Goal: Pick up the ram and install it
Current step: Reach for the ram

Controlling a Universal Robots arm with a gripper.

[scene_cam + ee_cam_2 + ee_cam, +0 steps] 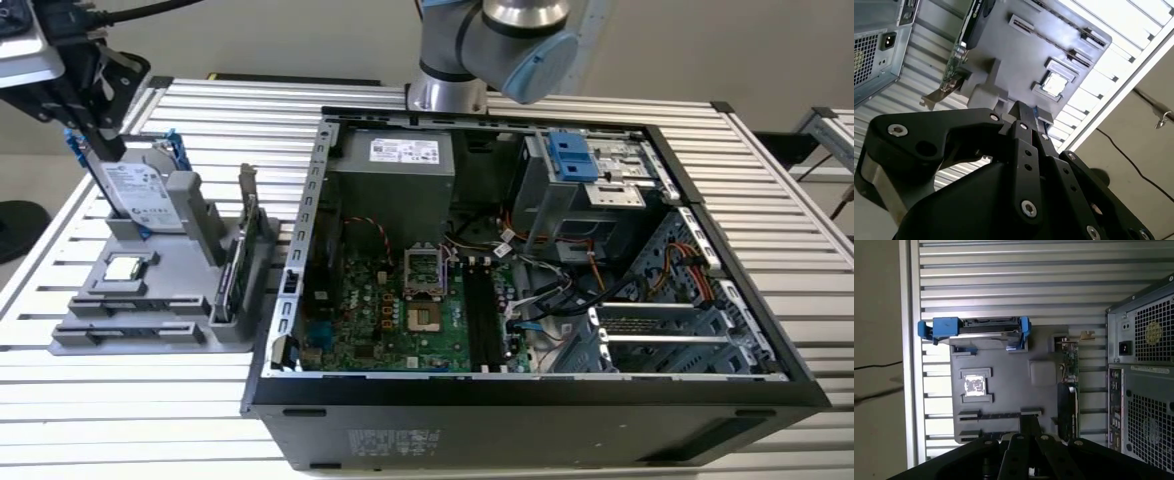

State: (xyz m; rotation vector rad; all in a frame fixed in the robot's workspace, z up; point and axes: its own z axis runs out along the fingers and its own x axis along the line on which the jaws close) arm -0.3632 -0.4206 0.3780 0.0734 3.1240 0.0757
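My black gripper (96, 135) hangs high over the grey parts fixture (160, 335) at the exterior view's left; its fingers look shut with nothing between them in the second wrist view (1021, 111). The ram (999, 415) shows as a thin dark strip standing on edge in a long holder of the fixture, and the gripper (1029, 422) hovers above one end of it, well clear. In the open computer case (534, 400), the motherboard's long black slots (481, 320) lie beside the processor socket.
The fixture also holds a hard drive in a blue caddy (974, 327), a square processor chip (974, 385) and a greenish card with a metal bracket (1070, 375). Everything stands on a slatted metal table (134, 420). Loose cables (561, 290) cross the inside of the case.
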